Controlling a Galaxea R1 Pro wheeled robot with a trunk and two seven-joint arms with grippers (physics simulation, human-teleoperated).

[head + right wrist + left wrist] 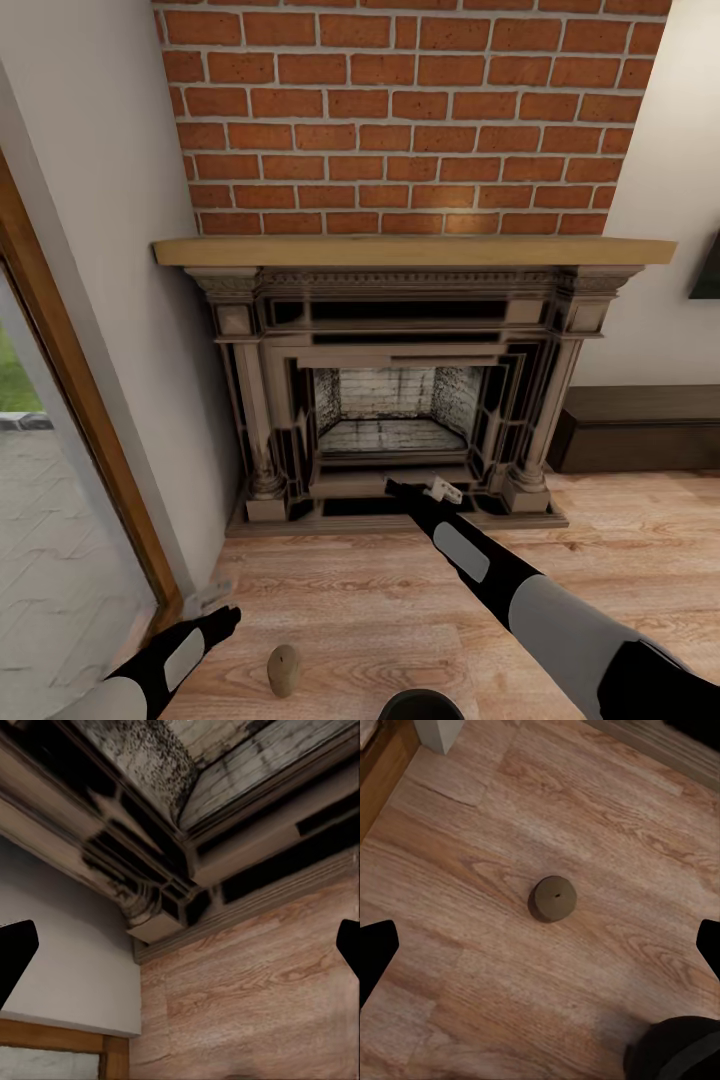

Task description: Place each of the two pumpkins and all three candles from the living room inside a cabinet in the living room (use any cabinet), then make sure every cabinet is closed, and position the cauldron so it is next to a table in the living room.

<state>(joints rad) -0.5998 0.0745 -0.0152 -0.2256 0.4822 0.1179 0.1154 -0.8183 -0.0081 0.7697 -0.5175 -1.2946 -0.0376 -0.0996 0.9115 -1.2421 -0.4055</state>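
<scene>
Early going: a candle and the cauldron wait on the floor.

Fireplace [400, 400] ahead, cabinet [640, 425] by the wall; cauldron [420, 706] at the robot's feet, candle [284, 669] upright beside it. Left gripper [208, 598] and right gripper [445, 490] both spread, empty.

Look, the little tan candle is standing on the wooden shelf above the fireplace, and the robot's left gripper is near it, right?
Not quite. The candle is standing on the wooden floor, not on the shelf above the fireplace. The head view shows it there, and yes, the left gripper is near it.
</scene>
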